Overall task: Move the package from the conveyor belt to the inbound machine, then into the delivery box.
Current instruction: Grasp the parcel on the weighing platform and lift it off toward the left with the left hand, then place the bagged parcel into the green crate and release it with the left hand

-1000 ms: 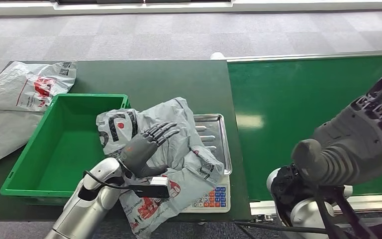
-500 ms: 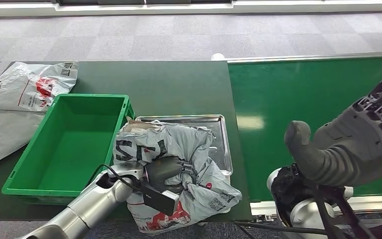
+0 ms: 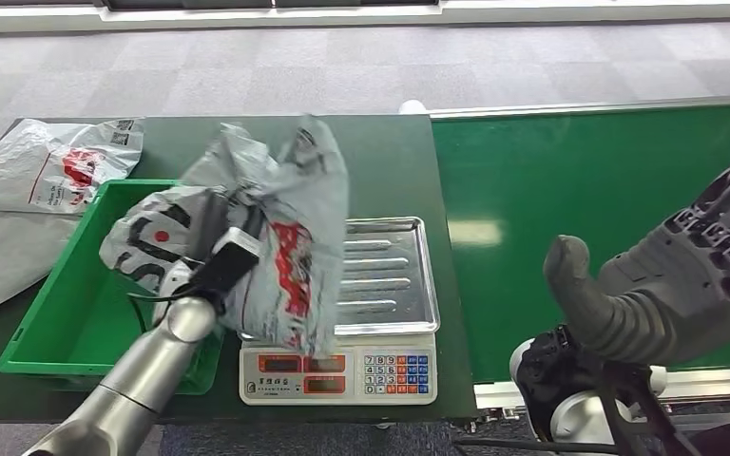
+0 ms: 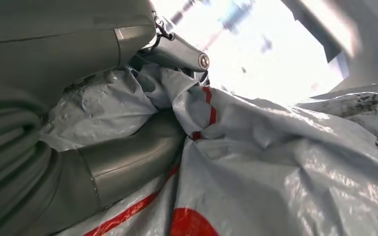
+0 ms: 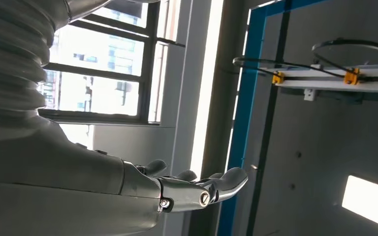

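Spare grey mailer bags (image 3: 33, 176): flat on the dark table, far left. Green delivery box (image 3: 48, 323): open-topped, beside them. Left hand (image 4: 78, 147): fingers wrapped into the package (image 3: 266, 237), a crumpled grey bag held aloft over box edge and scale. Inbound machine (image 3: 361, 366): steel tray, keypad front. Conveyor belt (image 3: 580, 190): green. Right hand (image 3: 665, 285): raised above the belt, fingers extended, holding nothing.

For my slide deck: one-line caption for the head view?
Left hand lifts the grey package off the scale toward the green box.
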You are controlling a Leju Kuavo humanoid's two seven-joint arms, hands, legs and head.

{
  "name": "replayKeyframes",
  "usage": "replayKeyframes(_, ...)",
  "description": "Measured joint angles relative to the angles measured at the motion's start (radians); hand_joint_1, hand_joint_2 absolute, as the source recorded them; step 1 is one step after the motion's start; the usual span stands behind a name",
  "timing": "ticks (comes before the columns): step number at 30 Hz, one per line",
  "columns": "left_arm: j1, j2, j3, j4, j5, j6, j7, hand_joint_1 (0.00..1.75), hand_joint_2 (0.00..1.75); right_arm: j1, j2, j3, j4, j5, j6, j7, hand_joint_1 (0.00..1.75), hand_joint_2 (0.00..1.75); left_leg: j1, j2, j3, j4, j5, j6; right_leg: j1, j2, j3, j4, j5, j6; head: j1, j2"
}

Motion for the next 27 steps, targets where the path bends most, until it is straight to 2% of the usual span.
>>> replayKeyframes(2, 0.014, -0.002, 0.157, -0.079, 0.016, 0.037, 0.005, 1.75, 1.75, 0.000, 0.000, 0.000, 0.006, -0.005, -0.001, 0.000, 0.00, 1.75, 0.000, 0.001, 0.000, 0.000, 0.000, 0.000, 0.000, 0.001, -0.001, 0.000, 0.000, 0.000, 0.000, 0.000)
replayKeyframes(4, 0.031, -0.007, 0.265, -0.133, 0.012, 0.060, -0.007, 1.75, 1.75, -0.002, 0.000, 0.000, 0.011, -0.007, 0.002, 0.000, 0.00, 1.75, 0.000, 0.000, 0.000, 0.000, 0.000, -0.001, 0.001, -0.001, -0.001, 0.000, 0.000, -0.001, 0.000, 0.000)
replayKeyframes(8, 0.068, -0.024, 0.409, -0.215, -0.014, 0.182, -0.034, 1.75, 1.75, -0.008, 0.004, 0.000, 0.020, -0.010, 0.030, 0.000, 0.00, 1.75, 0.001, -0.003, -0.002, 0.000, 0.001, -0.001, 0.002, -0.003, 0.000, 0.000, -0.001, -0.001, 0.000, 0.000)
replayKeyframes(10, 0.083, -0.033, 0.466, -0.257, -0.080, 0.226, -0.035, 1.75, 1.75, -0.012, 0.012, 0.000, 0.027, -0.007, 0.046, 0.000, 0.00, 1.75, 0.001, -0.003, -0.002, 0.000, 0.001, -0.001, 0.001, -0.002, -0.001, 0.000, -0.001, -0.001, 0.000, 0.000)
replayKeyframes(12, 0.093, -0.054, 0.532, -0.294, -0.276, 0.244, -0.010, 1.75, 1.75, -0.015, 0.023, 0.000, 0.034, -0.003, 0.059, 0.000, 0.00, 1.75, 0.001, -0.003, -0.002, 0.000, 0.000, -0.001, 0.001, -0.002, -0.001, 0.000, -0.001, -0.001, 0.000, 0.000)
replayKeyframes(13, 0.094, -0.065, 0.563, -0.296, -0.438, 0.233, 0.037, 1.75, 1.75, -0.015, 0.027, -0.001, 0.035, -0.002, 0.064, 0.000, 0.00, 1.75, 0.001, -0.004, -0.001, 0.000, 0.000, 0.000, 0.000, -0.003, -0.001, 0.000, -0.002, 0.000, 0.000, 0.000)
replayKeyframes(14, 0.090, -0.070, 0.581, -0.281, -0.646, 0.214, 0.119, 1.75, 1.75, -0.015, 0.029, -0.001, 0.036, -0.001, 0.069, 0.000, 0.00, 1.75, 0.001, -0.005, -0.001, 0.000, 0.000, 0.000, 0.000, -0.005, 0.000, -0.001, -0.003, 0.001, 0.000, 0.000)
replayKeyframes(16, 0.084, -0.061, 0.575, -0.219, -1.055, 0.171, 0.313, 1.75, 1.75, -0.015, 0.032, -0.002, 0.036, -0.002, 0.079, 0.000, 0.00, 1.75, 0.001, -0.007, 0.000, 0.000, 0.000, 0.000, -0.001, -0.007, 0.002, -0.001, -0.004, 0.002, 0.000, 0.000)
replayKeyframes(17, 0.082, -0.055, 0.563, -0.195, -1.179, 0.161, 0.376, 1.75, 1.75, -0.016, 0.032, -0.002, 0.036, -0.003, 0.082, 0.000, 0.00, 1.75, 0.000, -0.008, 0.000, 0.000, 0.000, 0.000, -0.001, -0.008, 0.002, -0.001, -0.004, 0.001, 0.000, 0.000)
replayKeyframes(18, 0.083, -0.051, 0.555, -0.184, -1.236, 0.157, 0.404, 1.75, 1.75, -0.016, 0.032, -0.002, 0.036, -0.004, 0.083, 0.000, 0.00, 1.75, 0.000, -0.008, 0.000, 0.000, 0.000, 0.000, -0.001, -0.008, 0.002, -0.001, -0.004, 0.001, 0.000, 0.000)
replayKeyframes(20, 0.083, -0.050, 0.552, -0.179, -1.248, 0.156, 0.411, 1.75, 1.75, -0.016, 0.033, -0.002, 0.036, -0.004, 0.083, 0.000, 0.00, 1.75, 0.000, -0.007, 0.000, 0.000, 0.000, 0.000, -0.001, -0.008, 0.002, -0.001, -0.003, 0.001, 0.000, 0.000)
replayKeyframes(24, 0.024, -0.029, 0.307, 0.247, -1.254, 0.047, 0.547, 0.82, 1.75, -0.020, 0.044, -0.015, 0.036, -0.003, 0.133, -0.001, 0.00, 1.75, 0.000, -0.003, -0.001, 0.000, 0.001, 0.001, -0.002, -0.002, 0.000, -0.001, 0.001, 0.001, 0.000, 0.000)
replayKeyframes(26, 0.009, -0.028, 0.278, 0.319, -1.251, 0.058, 0.549, 0.82, 1.75, -0.020, 0.047, -0.018, 0.036, 0.000, 0.137, -0.001, 0.00, 1.75, 0.000, -0.003, -0.001, 0.000, 0.001, 0.001, -0.002, -0.003, 0.001, -0.001, 0.001, 0.001, 0.000, 0.000)
replayKeyframes(27, 0.000, -0.028, 0.269, 0.347, -1.250, 0.065, 0.549, 0.62, 1.75, -0.020, 0.048, -0.020, 0.036, 0.002, 0.139, -0.001, 0.00, 1.75, 0.000, -0.005, -0.001, 0.000, 0.001, 0.001, -0.002, -0.004, 0.001, -0.001, 0.000, 0.002, 0.000, 0.000)
